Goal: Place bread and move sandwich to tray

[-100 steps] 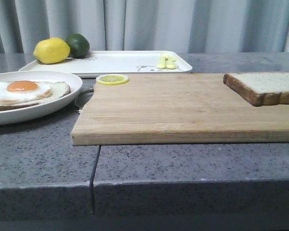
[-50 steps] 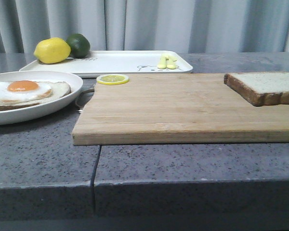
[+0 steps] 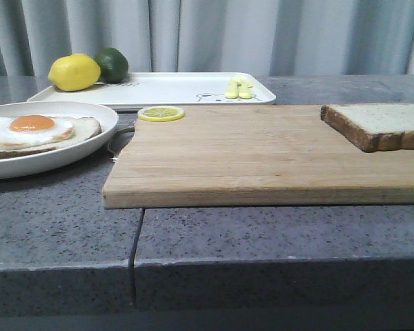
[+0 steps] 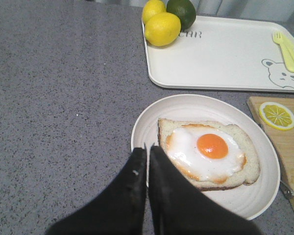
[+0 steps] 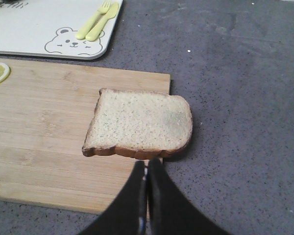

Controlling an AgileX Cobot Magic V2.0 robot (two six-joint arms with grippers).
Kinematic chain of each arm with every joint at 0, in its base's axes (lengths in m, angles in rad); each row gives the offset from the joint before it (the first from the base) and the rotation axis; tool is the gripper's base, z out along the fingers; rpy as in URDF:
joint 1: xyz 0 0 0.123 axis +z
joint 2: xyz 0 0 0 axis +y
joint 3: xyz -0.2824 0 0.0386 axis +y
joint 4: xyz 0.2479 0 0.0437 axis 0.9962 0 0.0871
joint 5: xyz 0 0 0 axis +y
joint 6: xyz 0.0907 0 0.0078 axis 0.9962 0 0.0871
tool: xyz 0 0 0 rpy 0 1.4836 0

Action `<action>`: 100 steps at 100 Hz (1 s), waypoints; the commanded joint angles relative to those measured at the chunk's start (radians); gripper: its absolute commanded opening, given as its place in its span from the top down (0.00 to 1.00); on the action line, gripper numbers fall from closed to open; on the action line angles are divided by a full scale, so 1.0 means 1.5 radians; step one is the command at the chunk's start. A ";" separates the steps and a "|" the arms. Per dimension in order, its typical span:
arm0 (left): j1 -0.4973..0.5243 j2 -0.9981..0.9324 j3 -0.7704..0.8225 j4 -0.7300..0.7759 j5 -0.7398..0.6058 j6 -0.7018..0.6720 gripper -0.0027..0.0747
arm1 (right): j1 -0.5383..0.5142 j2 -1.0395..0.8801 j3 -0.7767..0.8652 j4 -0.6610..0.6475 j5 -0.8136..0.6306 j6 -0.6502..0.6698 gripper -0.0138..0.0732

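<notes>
Grey speckled table (image 3: pixel 62 227): both my hands empty, fingers pressed together.

My left hand (image 4: pixel 147 149) hovers at the near edge of the round white plate (image 4: pixel 264 186), fingertips closed on nothing; the plate sits at the left of the table and carries the sandwich (image 4: pixel 208 152), one crusted slice under a fried egg with an orange yolk. My right hand (image 5: pixel 147 164) hovers just near of the bread (image 5: pixel 139 122), fingertips likewise closed and not touching it. The bread lies flat at the right end of the wooden board (image 3: pixel 255 152), overhanging its right edge. The tray (image 3: pixel 172 88) lies far left, beyond plate and board, holding two lemons (image 4: pixel 161 28), a lime (image 3: pixel 112 64) and pale yellow cutlery (image 3: pixel 238 88). A lemon slice (image 3: pixel 161 113) rests on the board's far left corner.
</notes>
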 commanded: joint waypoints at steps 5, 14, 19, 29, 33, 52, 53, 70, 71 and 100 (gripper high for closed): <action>0.001 0.019 -0.025 -0.009 -0.014 -0.005 0.99 | -0.005 0.020 -0.022 0.004 -0.050 -0.001 0.98; 0.001 0.022 -0.025 -0.009 -0.002 -0.003 0.99 | -0.005 0.020 -0.022 0.004 -0.041 -0.001 0.98; 0.001 0.022 -0.025 -0.009 -0.001 -0.003 0.99 | -0.005 0.020 -0.022 0.004 -0.035 -0.001 0.98; 0.001 0.022 -0.025 -0.009 0.006 -0.003 0.95 | -0.005 0.020 -0.022 0.004 -0.025 -0.001 0.97; 0.001 0.022 -0.025 -0.009 0.007 -0.003 0.91 | -0.005 0.020 -0.022 0.004 -0.019 -0.001 0.97; 0.001 0.022 -0.025 -0.009 0.015 -0.003 0.54 | -0.005 0.020 -0.022 0.004 -0.006 -0.001 0.70; 0.001 0.022 -0.025 -0.009 0.015 -0.003 0.51 | -0.005 0.020 -0.022 0.004 -0.006 -0.001 0.69; 0.001 0.022 -0.025 -0.009 0.017 -0.003 0.30 | -0.005 0.020 -0.022 0.004 -0.007 -0.001 0.29; 0.001 0.022 -0.025 -0.009 0.017 -0.003 0.30 | -0.005 0.020 -0.022 0.004 -0.008 -0.001 0.28; 0.001 0.022 -0.025 -0.009 0.017 -0.003 0.30 | -0.005 0.020 -0.022 0.004 -0.016 -0.001 0.23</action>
